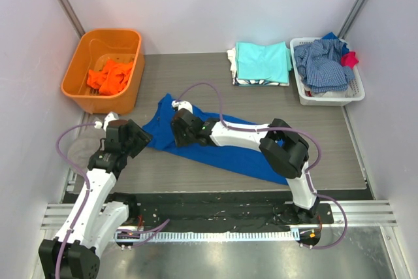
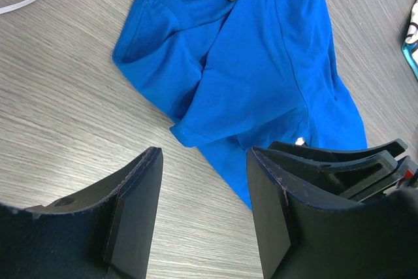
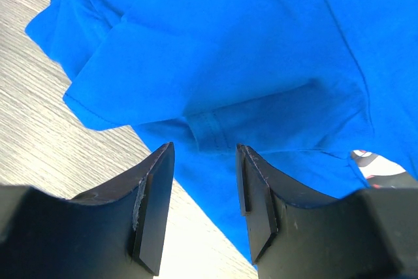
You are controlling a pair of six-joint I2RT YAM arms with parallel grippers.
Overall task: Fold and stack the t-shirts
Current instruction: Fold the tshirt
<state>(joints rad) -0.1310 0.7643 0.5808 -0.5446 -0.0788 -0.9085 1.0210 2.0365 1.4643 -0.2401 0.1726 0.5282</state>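
The royal blue t-shirt (image 1: pixel 235 151) lies spread and rumpled across the middle of the table. It also shows in the left wrist view (image 2: pixel 255 76) and in the right wrist view (image 3: pixel 228 63). My right gripper (image 1: pixel 177 129) is open, low over the shirt's left part near a sleeve, with nothing between its jaws (image 3: pixel 204 191). My left gripper (image 1: pixel 138 136) is open and empty at the shirt's left edge, over bare table (image 2: pixel 204 207). A folded aqua t-shirt (image 1: pixel 262 62) tops a stack at the back. An orange t-shirt (image 1: pixel 111 76) lies in the orange bin.
An orange bin (image 1: pixel 85 63) stands at the back left. A white basket (image 1: pixel 307 93) at the back right holds a blue-and-white checked garment (image 1: pixel 321 63) and a small red cloth (image 1: pixel 350 59). Walls close in on both sides.
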